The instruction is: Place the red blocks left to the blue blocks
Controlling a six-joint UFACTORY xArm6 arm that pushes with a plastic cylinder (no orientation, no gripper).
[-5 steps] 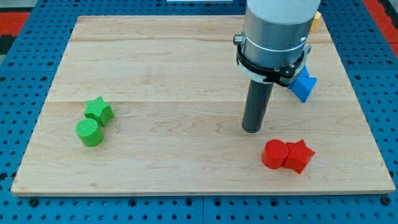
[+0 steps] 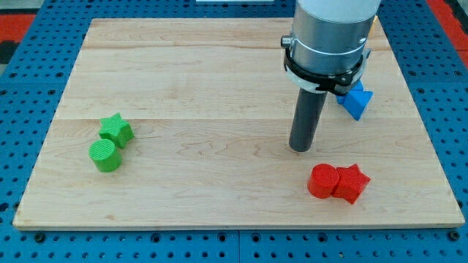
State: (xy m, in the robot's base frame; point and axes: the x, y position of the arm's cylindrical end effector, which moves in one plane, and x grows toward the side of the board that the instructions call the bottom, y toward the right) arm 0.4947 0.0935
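A red cylinder (image 2: 321, 181) and a red star (image 2: 352, 183) touch each other near the view's bottom right of the wooden board (image 2: 219, 80). A blue block (image 2: 355, 101), partly hidden behind the arm, sits at the right, above the red pair. My tip (image 2: 300, 149) rests on the board just above and left of the red cylinder, apart from it, and below and left of the blue block.
A green star (image 2: 116, 128) and a green cylinder (image 2: 105, 155) touch each other at the view's left. A sliver of an orange block (image 2: 373, 25) shows behind the arm at the top right. The arm's grey body (image 2: 329, 36) covers the upper right of the board.
My tip has moved slightly to the right and a little upward. No block has moved.
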